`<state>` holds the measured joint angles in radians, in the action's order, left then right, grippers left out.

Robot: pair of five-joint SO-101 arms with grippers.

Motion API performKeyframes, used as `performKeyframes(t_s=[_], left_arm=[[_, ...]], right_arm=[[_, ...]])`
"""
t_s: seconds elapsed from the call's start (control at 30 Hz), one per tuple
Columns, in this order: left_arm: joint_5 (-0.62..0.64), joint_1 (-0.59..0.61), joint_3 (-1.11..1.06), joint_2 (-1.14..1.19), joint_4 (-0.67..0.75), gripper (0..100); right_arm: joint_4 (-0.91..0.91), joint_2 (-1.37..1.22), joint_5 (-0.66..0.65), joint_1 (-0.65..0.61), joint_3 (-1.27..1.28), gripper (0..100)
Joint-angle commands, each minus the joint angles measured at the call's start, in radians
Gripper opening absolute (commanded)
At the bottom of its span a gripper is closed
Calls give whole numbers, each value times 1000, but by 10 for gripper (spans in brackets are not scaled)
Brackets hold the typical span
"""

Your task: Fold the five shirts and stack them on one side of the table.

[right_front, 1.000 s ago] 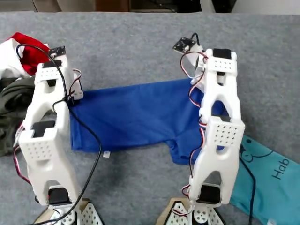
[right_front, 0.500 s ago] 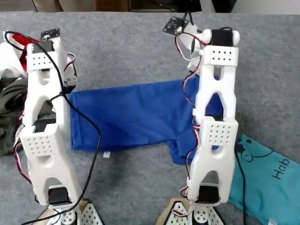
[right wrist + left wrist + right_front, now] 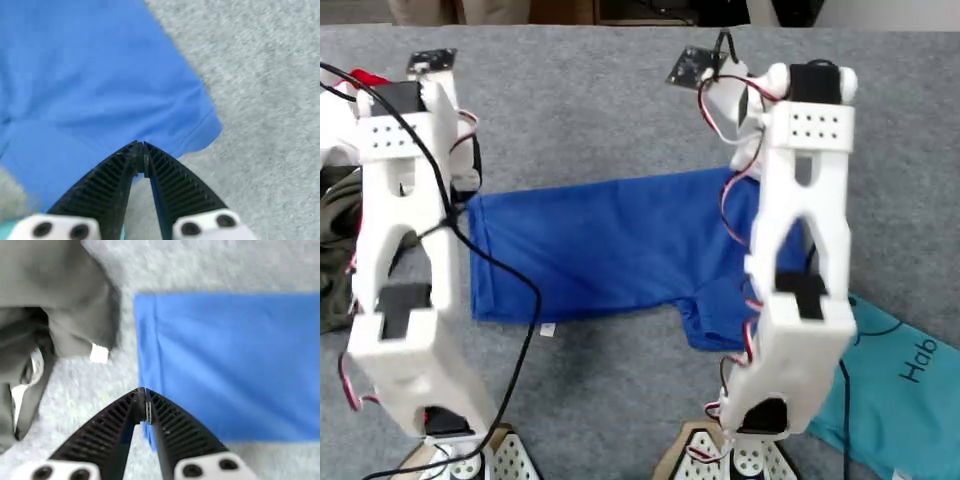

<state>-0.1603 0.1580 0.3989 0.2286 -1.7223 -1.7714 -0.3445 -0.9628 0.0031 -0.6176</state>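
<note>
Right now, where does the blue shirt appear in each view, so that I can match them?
High view: blue shirt flat on the grey table cover, in the middle.
Left wrist view: its straight edge runs past the shut left end effector, beside a dark garment.
Right wrist view: its corner lies just beyond the shut right end effector.
Shared landmark: the grey table cover around it.

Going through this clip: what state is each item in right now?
Blue cotton shirt: partly folded, lying flat.
Teal printed shirt: lying flat, not folded.
Olive fabric garment: crumpled in a heap.
Left gripper: jaws shut.
Right gripper: jaws shut.
</note>
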Motion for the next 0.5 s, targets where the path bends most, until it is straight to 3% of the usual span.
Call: performKeyframes(t_s=[0.0,0.27,0.47], left_arm=[[-8,-41,-204,-203,77,20],[-11,-75,-747,-510,307,20],[-81,-109,-954,-696,336,20]], right_arm=[[6,213,-58,-13,197,5],[91,506,-212,13,641,5],[161,713,-327,47,990,5]])
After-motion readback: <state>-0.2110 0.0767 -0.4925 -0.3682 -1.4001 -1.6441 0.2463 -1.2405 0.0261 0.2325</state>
